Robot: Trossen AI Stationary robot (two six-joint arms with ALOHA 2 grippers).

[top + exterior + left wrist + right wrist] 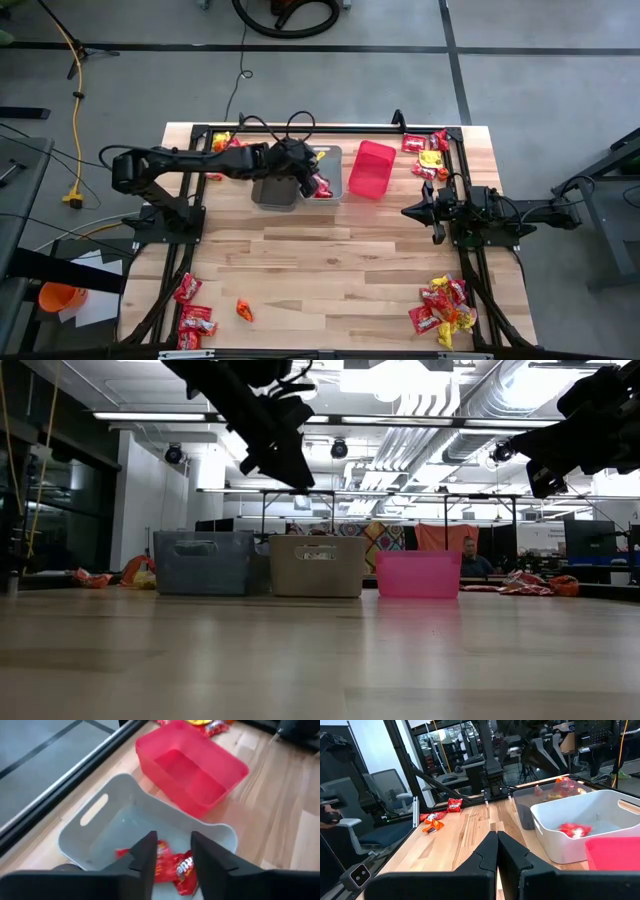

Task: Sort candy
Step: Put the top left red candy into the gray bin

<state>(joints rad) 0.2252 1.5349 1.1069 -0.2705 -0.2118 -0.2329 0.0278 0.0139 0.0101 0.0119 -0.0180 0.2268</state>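
My left gripper (172, 862) hangs open above the pale grey bin (107, 827), nothing between its fingers. Red wrapped candy (172, 867) lies on that bin's floor, right below the gap. In the high view the left gripper (312, 180) is over the middle bin (333, 158) of a row at the table's far side. A dark grey bin (272, 192) stands to its left and a pink bin (372, 168) to its right. My right gripper (496, 851) is shut and waits at the table's right side (412, 212).
Candy lies in heaps at the table's corners: far left (222, 142), far right (430, 155), near left (192, 312), near right (445, 308). One orange piece (243, 310) lies alone near the front. The dark grey bin (540, 800) looks empty.
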